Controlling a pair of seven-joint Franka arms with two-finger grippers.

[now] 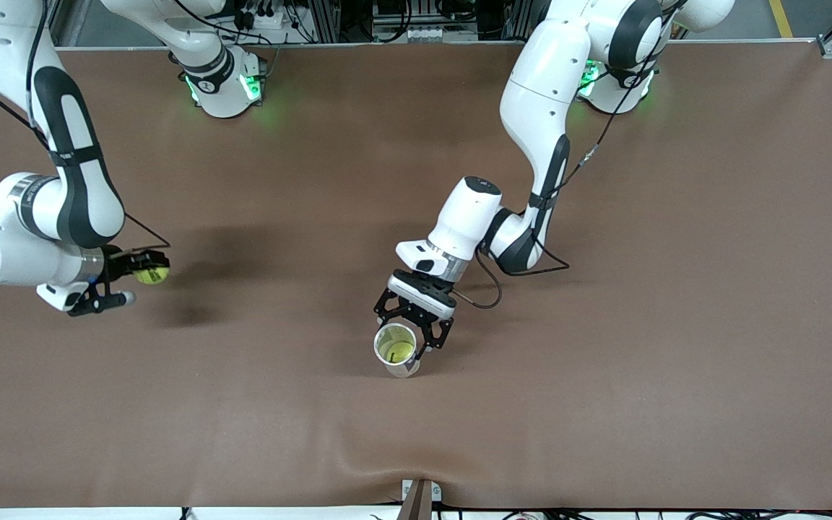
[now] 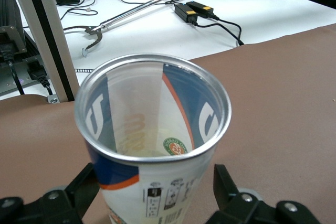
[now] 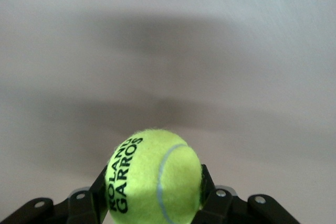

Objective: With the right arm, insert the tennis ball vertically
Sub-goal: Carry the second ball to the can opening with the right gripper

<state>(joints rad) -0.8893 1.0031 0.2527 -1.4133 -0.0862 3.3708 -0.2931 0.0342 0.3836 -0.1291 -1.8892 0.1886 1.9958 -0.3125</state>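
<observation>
A yellow-green tennis ball (image 1: 151, 274) (image 3: 153, 177) printed "ROLAND GARROS" sits between the fingers of my right gripper (image 1: 146, 278) (image 3: 152, 184), which is shut on it, over the table toward the right arm's end. An open tennis ball can (image 1: 396, 350) (image 2: 157, 192), white and blue with a metal rim, stands upright mid-table. Something yellow-green shows at its bottom. My left gripper (image 1: 406, 338) (image 2: 155, 184) straddles the can high up, open, with one finger (image 2: 86, 182) on each side and a small gap at the other finger (image 2: 224, 182).
The brown table (image 1: 604, 361) stretches wide around the can. A bracket (image 1: 419, 495) sits at the table edge nearest the front camera. In the left wrist view a white bench (image 2: 157, 24) with cables and a long grabber tool lies past that edge.
</observation>
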